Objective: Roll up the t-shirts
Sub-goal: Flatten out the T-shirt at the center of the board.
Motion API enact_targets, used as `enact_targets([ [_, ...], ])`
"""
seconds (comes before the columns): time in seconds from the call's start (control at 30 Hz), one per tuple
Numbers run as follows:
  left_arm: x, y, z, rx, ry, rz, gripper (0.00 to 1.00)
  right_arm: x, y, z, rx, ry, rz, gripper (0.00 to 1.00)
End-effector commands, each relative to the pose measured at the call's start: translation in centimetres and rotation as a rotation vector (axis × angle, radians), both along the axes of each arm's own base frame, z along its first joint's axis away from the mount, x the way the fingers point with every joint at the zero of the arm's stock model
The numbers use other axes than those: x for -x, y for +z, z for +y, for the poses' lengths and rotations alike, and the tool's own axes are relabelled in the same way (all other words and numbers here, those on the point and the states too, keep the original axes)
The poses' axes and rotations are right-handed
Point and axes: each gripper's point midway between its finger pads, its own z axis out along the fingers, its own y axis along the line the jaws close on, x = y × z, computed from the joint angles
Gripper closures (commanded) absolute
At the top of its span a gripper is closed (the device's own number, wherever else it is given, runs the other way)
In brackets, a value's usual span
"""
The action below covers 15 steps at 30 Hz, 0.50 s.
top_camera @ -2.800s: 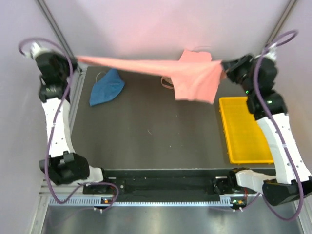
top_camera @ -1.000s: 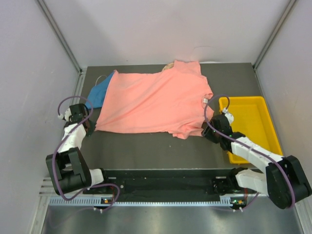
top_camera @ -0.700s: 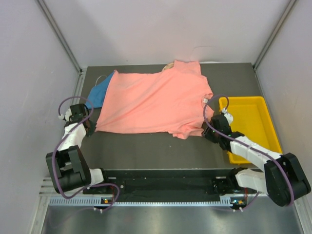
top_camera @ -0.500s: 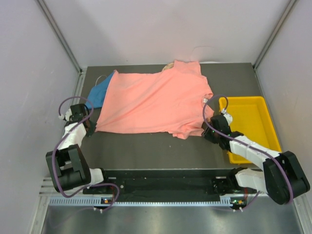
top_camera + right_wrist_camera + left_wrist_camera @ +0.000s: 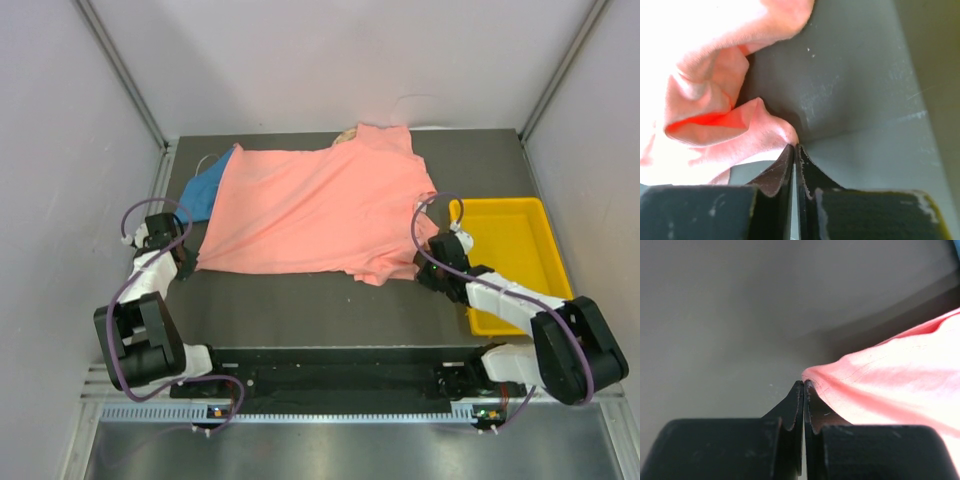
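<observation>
Left hand: the left hand (image 5: 803,387) lies low at the near-left of the table (image 5: 300,300). Its jaws are pressed together, and the near-left hem corner of the salmon-pink t-shirt (image 5: 320,205) runs into their tips, so it looks pinched there.
Right hand: the right hand (image 5: 794,148) lies low at the near-right, between the shirt and the yellow tray (image 5: 520,245). Its jaws are together too, and a peak of pink cloth from the near sleeve area is drawn up into the tips, so it reads as clamped on that edge.
Task's thing: the salmon-pink t-shirt lies spread fairly flat across the middle of the table. Its hem is to the left and its neck end to the right, where a small white label (image 5: 421,207) shows.
Near edge: it ripples a little, and folds bunch up by the right hand.
Tray: it holds nothing visible and sits just right of the shirt, apart from it.
Farther left: a blue t-shirt (image 5: 202,190) lies crumpled, partly under the pink one's far-left corner.
Far edge: a scrap of paler cloth (image 5: 346,136) peeks out behind the pink shirt. It is too small to tell its print.
Step in hand: I judge this as laying out and smoothing. No roll has been started.
Next move: it probably calls for pulling the two held points apart and toward the near side to take out the slack. After that the shirt would be folded narrower or turned over on itself, keeping it clear of the blue shirt underneath.
</observation>
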Motion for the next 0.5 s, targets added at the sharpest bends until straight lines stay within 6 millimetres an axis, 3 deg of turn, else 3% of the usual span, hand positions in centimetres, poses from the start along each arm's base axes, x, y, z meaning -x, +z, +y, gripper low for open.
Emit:
enact_targets([
  [0.0, -1.1, 0.8, 1.1, -0.036, 0.021, -0.040, 1.00, -0.5, 1.5, 0.3, 0.009, 0.011, -0.003, 1.00],
  [0.1, -1.0, 0.8, 1.3, -0.044, 0.027, -0.037, 1.00, -0.3, 3.5, 0.6, -0.013, 0.028, -0.024, 1.00],
  [0.23, -0.8, 0.8, 1.5, -0.055, 0.035, -0.027, 1.00, 1.6, 7.1, 0.0, -0.023, 0.047, -0.057, 1.00],
  [0.37, -0.4, 0.7, 1.9, -0.074, 0.049, -0.014, 1.00, 3.9, 8.5, -0.3, -0.058, 0.068, -0.057, 1.00],
  [0.47, -0.2, 0.6, 2.1, -0.086, 0.052, -0.002, 1.00, 5.8, 8.5, -0.3, -0.100, 0.070, -0.037, 1.00],
])
